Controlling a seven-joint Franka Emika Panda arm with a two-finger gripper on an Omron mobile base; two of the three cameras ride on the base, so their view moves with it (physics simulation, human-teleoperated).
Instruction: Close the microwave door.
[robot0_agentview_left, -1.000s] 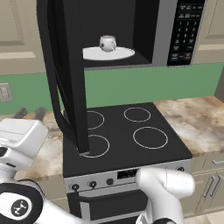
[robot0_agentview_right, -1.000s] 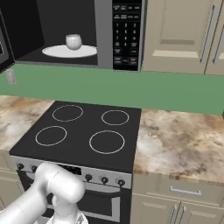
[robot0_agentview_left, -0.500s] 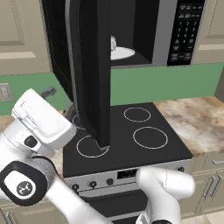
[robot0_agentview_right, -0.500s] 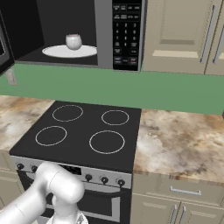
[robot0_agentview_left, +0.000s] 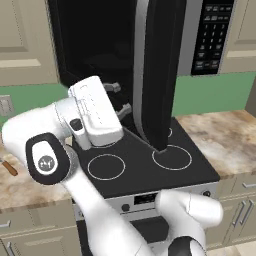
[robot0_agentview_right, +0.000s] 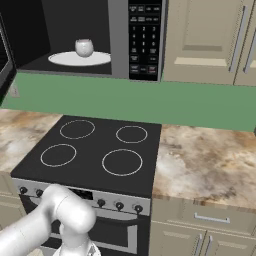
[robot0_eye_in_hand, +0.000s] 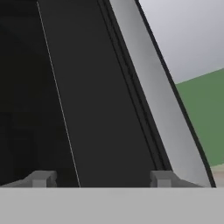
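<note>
The microwave (robot0_agentview_right: 117, 35) hangs above the stove, a white round plate (robot0_agentview_right: 80, 58) and a small white cup (robot0_agentview_right: 84, 47) inside it. Its keypad (robot0_agentview_left: 210, 35) is at the right. The microwave door (robot0_agentview_left: 157, 75) stands partly swung, at a slant in the left base view; a sliver of the door (robot0_agentview_right: 4, 60) shows at the left edge of the right base view. My gripper (robot0_agentview_left: 118, 98) is open, just left of the door at its outer face, with nothing between its fingers. In the hand view the gripper (robot0_eye_in_hand: 101, 181) faces the door's dark panel (robot0_eye_in_hand: 96, 109) at close range.
The black four-ring stove (robot0_agentview_right: 95, 155) lies below the microwave, with its knobs (robot0_agentview_right: 110, 204) along the front. Speckled stone counter (robot0_agentview_right: 205, 160) runs on both sides. Beige cabinets (robot0_agentview_right: 210, 40) stand to the right of the microwave, and a green wall (robot0_agentview_right: 150, 100) lies behind.
The door has swung from wide open toward the microwave's front, hiding the plate in the left base view. My hand has travelled right and up along with it.
</note>
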